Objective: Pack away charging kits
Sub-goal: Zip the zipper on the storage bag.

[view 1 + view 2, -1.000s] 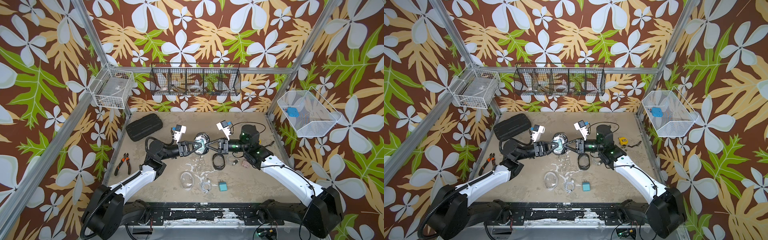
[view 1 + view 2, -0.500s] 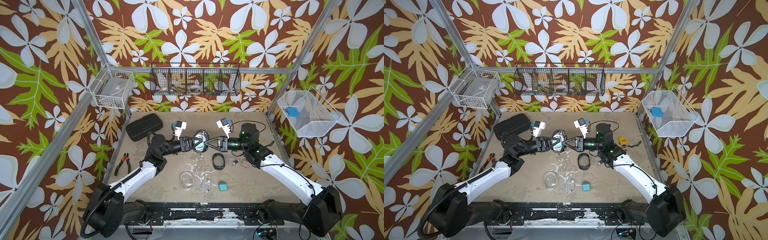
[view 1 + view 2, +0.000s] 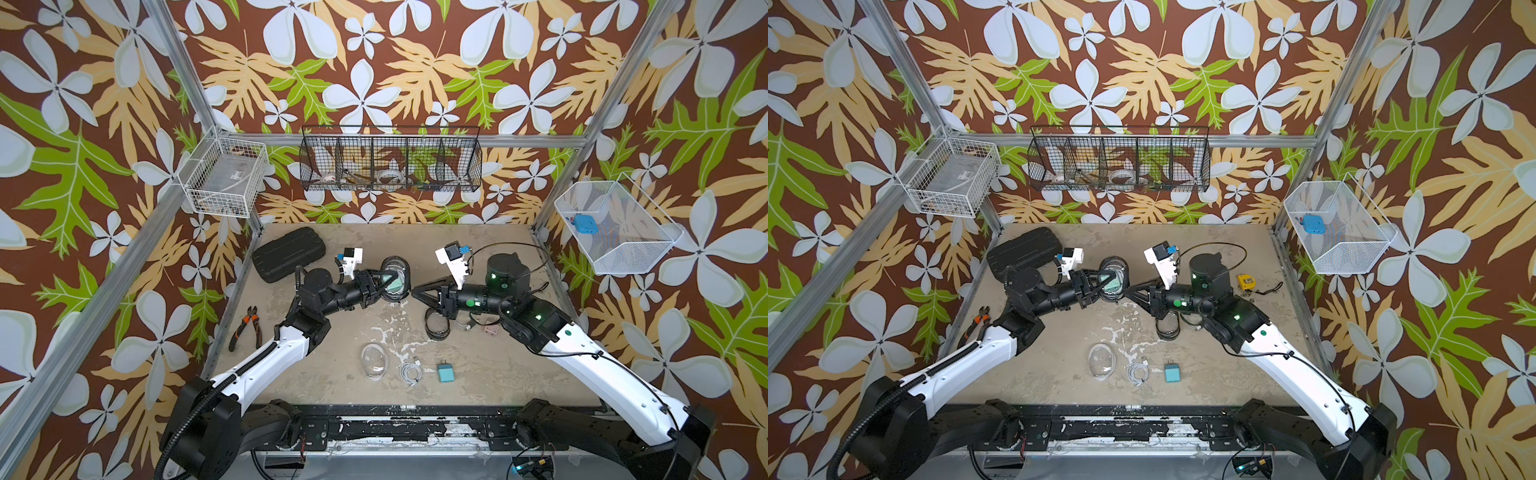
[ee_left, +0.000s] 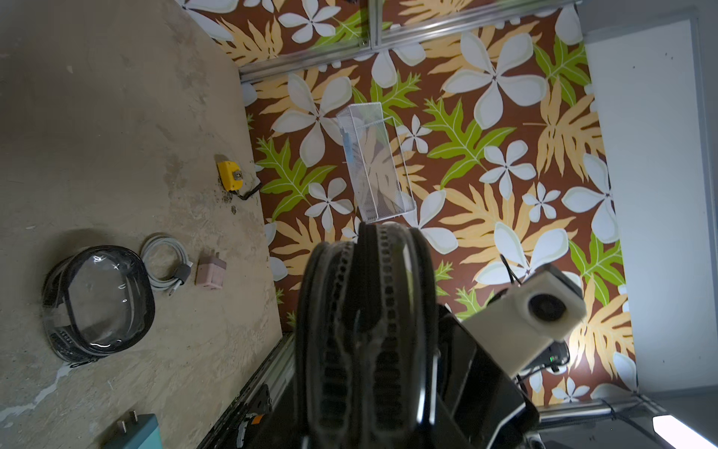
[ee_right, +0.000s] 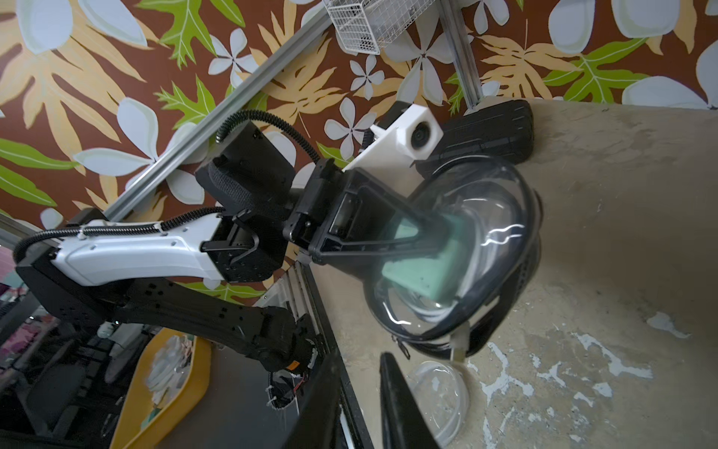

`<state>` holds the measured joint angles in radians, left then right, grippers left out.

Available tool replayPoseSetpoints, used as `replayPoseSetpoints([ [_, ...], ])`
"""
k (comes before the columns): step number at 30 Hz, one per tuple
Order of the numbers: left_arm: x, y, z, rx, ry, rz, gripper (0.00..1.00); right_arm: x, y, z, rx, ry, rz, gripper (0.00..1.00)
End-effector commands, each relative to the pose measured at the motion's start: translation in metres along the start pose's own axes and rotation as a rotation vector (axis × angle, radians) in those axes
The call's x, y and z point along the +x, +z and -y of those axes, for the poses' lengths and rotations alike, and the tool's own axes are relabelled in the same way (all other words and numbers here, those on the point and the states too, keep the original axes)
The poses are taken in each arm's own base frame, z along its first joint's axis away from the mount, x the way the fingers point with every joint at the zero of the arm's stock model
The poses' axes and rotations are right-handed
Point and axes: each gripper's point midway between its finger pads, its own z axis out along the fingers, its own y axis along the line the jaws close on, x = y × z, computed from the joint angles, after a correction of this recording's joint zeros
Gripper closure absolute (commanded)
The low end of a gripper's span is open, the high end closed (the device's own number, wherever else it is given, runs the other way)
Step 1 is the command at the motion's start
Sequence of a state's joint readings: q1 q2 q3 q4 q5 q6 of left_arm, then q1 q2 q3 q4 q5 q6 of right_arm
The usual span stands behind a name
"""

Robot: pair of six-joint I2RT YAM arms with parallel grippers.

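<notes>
- The black-rimmed pouch (image 3: 399,266) is an oval with clear, glossy, domed walls and a dark zip band round its edge. Through the wall the mint plug (image 5: 419,268) shows as a pale green block.
- The pouch stands on edge, lifted off the counter (image 3: 498,374) at its middle, toward the back, not far from the black hard case (image 3: 289,253).
- The left end effector (image 3: 386,286) grips it. One finger lies flat across the clear wall over the plug; the other is hidden behind the pouch.
- The right end effector (image 3: 414,289) points at the pouch from the opposite side, its tips just beside the rim. In the right wrist view its jaws stand a narrow way apart with nothing between them.
- By the right arm, a second black-rimmed pouch (image 4: 97,303), a white cable (image 4: 163,260) and a pink plug (image 4: 211,268) lie in a row on the counter.
- Nearer the front edge lie a clear pouch (image 3: 374,361), a coiled cable (image 3: 411,370) and a teal plug (image 3: 446,372), well apart from both end effectors.
</notes>
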<state>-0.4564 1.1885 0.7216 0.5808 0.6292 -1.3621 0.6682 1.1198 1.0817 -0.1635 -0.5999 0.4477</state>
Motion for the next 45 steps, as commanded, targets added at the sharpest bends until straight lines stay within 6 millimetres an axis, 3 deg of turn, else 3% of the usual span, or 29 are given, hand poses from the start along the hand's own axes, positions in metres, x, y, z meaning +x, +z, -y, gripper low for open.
replayPoseSetpoints([
  [1, -0.018, -0.004, 0.000, -0.047, -0.047, 0.113, 0.87, 0.005, 0.008, 0.020, 0.132, -0.076, -0.011, 0.82],
  [6, -0.021, -0.006, 0.004, -0.065, -0.062, 0.133, 0.87, 0.007, 0.015, 0.023, 0.133, -0.108, -0.017, 0.84],
  [16, -0.025, -0.006, 0.001, -0.092, -0.072, 0.150, 0.87, 0.007, 0.032, 0.007, 0.061, -0.160, -0.035, 0.76],
  [27, -0.026, -0.004, 0.003, -0.087, -0.077, 0.148, 0.87, 0.017, 0.046, 0.021, 0.091, -0.149, -0.074, 0.75],
  [45, -0.024, -0.005, 0.004, -0.082, -0.074, 0.138, 0.87, 0.009, 0.052, 0.038, 0.183, -0.153, -0.070, 0.71],
])
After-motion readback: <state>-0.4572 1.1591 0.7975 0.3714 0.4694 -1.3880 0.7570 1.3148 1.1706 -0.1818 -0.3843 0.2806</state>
